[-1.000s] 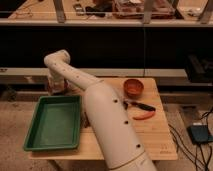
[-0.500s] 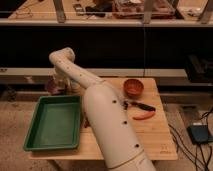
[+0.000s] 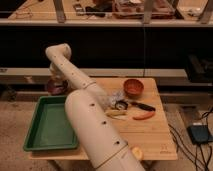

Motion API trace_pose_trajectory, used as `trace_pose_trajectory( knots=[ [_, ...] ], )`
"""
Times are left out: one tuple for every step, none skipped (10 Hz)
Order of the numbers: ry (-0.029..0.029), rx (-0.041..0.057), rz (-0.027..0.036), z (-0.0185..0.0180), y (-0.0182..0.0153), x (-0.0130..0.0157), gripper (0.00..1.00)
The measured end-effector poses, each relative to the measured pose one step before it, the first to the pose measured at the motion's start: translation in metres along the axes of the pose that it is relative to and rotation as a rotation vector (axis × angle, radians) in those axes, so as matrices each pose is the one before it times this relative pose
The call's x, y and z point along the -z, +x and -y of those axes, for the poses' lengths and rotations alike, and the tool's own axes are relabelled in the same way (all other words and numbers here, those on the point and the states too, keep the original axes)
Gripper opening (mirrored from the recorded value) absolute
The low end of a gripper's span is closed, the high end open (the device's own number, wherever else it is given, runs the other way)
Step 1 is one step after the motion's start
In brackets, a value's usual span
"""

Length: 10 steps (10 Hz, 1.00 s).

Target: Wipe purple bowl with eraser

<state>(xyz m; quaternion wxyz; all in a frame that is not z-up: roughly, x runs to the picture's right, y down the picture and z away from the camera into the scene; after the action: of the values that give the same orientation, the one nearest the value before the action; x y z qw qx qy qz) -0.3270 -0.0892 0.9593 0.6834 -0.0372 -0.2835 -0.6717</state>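
Note:
The purple bowl [image 3: 55,88] sits at the back left corner of the wooden table [image 3: 150,135], just behind the green tray. My white arm reaches from the lower middle up to a bend at the far left and then turns down. The gripper [image 3: 57,80] hangs right over the purple bowl, at or inside its rim. The wrist hides most of it. No eraser can be made out; whatever the gripper holds is hidden.
A green rectangular tray [image 3: 50,125] fills the left of the table. An orange-red bowl [image 3: 133,87] stands at the back right. A black-handled tool [image 3: 142,106], a red chili-shaped piece [image 3: 144,116], a yellow piece [image 3: 116,114] and a crumpled wrapper [image 3: 117,96] lie mid-table.
The arm's upper bend has risen a little and shifted slightly right over the purple bowl. The bowl and the other things have stayed put.

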Motion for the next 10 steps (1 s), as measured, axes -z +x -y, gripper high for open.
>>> trace_pose_trajectory(
  knots=[
    [0.00157,0.01767,0.00366,0.00915,-0.00006,-0.00175,0.0],
    [0.00152,0.01921,0.00424,0.00865,-0.00018,-0.00214,0.0],
    [0.00238,0.01405,0.00052,0.00578,-0.00008,-0.00124,0.0],
    [0.00739,0.02076,-0.00211,0.00731,-0.00173,0.00001,0.0],
    [0.00733,0.01668,-0.00467,0.00472,-0.00306,0.00197,0.0],
    [0.00789,0.01362,-0.00397,0.00448,-0.00466,0.00243,0.0],
    [0.00855,0.01709,-0.0013,0.00461,-0.00691,0.00299,0.0],
    [0.00644,0.01594,0.00141,0.00398,-0.00638,0.00231,0.0],
    [0.00407,0.01459,0.00585,0.00363,-0.00719,0.0005,0.0],
    [0.00931,0.01438,0.01228,0.00526,-0.01182,-0.00015,0.0]
  ],
)
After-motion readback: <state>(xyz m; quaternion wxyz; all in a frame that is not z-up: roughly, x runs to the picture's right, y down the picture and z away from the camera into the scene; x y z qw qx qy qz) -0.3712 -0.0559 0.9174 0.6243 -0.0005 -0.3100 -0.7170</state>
